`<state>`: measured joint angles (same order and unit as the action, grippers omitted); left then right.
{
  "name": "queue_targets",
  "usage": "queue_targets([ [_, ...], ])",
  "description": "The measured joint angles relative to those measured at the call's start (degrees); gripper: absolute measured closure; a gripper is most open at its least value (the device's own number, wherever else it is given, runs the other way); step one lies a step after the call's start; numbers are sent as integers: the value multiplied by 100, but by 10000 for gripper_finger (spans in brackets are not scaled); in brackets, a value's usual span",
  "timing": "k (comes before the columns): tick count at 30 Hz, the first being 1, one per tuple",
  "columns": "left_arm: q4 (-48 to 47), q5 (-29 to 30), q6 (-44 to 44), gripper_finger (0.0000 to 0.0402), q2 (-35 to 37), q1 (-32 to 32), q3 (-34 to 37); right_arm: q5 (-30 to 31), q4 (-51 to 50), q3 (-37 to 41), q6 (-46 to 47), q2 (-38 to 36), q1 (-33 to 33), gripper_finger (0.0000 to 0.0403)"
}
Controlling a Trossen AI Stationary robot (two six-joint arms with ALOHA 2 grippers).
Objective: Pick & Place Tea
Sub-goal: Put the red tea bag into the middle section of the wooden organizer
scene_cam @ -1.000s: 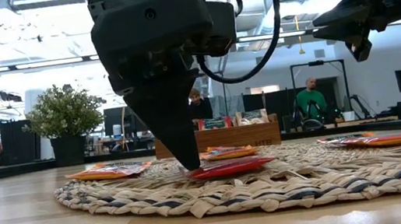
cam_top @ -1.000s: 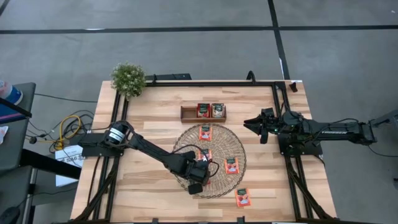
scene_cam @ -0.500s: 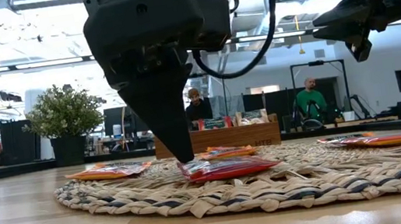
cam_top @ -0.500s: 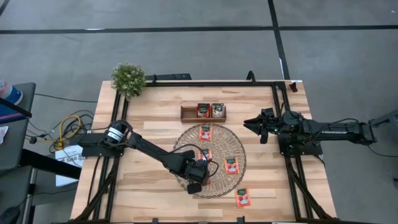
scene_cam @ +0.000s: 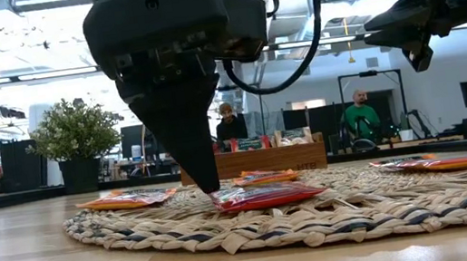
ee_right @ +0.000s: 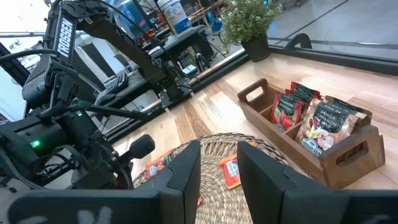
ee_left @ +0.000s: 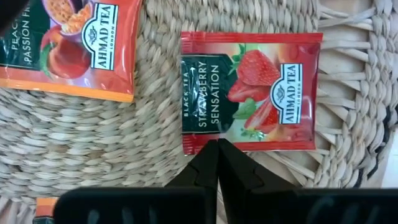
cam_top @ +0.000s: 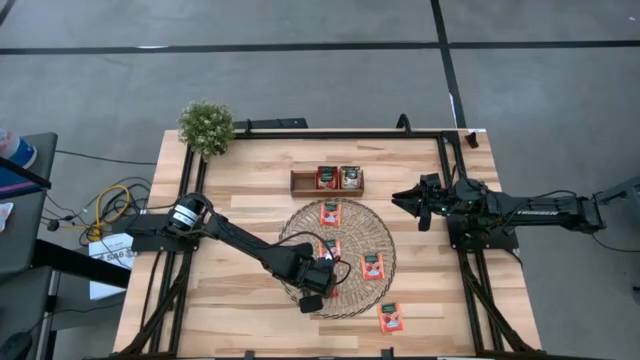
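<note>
Several red-orange tea sachets lie flat on the round woven mat (cam_top: 375,235). My left gripper (ee_left: 217,147) points steeply down at the mat's near left part, shut on the edge of a strawberry sachet (ee_left: 252,93) (scene_cam: 266,196). A peach sachet (ee_left: 68,46) lies beside it. Several more sachets (cam_top: 339,177) stand upright in the wooden tray (cam_top: 300,182). My right gripper (ee_right: 219,180) hangs open and level above the table's right side (cam_top: 400,197), holding nothing. My left gripper pinches the strawberry sachet's edge (ee_left: 211,149) near its middle, only at the fingertips (scene_cam: 211,188). The fingers come from above, slanting steeply down. The sachet's pinched end sits slightly raised, and its other end (scene_cam: 315,190) rests on the mat.
One sachet (cam_top: 390,317) lies just beyond the mat's near right rim, on the wood. A potted plant (cam_top: 206,126) stands at the far left corner. Bare wood shows left and right of the mat. People sit in the room beyond the table.
My left gripper has shifted a little toward the table's left and tipped slightly. The strawberry sachet's end at the fingertips has come up off the mat, while its other end has stayed down.
</note>
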<state>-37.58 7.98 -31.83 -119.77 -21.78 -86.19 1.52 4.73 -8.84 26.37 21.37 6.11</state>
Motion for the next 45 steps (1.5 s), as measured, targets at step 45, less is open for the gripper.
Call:
queue_targets([
  [45,-514,516,365,255,-210,57,-564,-2,4,0,-146,0,0,305],
])
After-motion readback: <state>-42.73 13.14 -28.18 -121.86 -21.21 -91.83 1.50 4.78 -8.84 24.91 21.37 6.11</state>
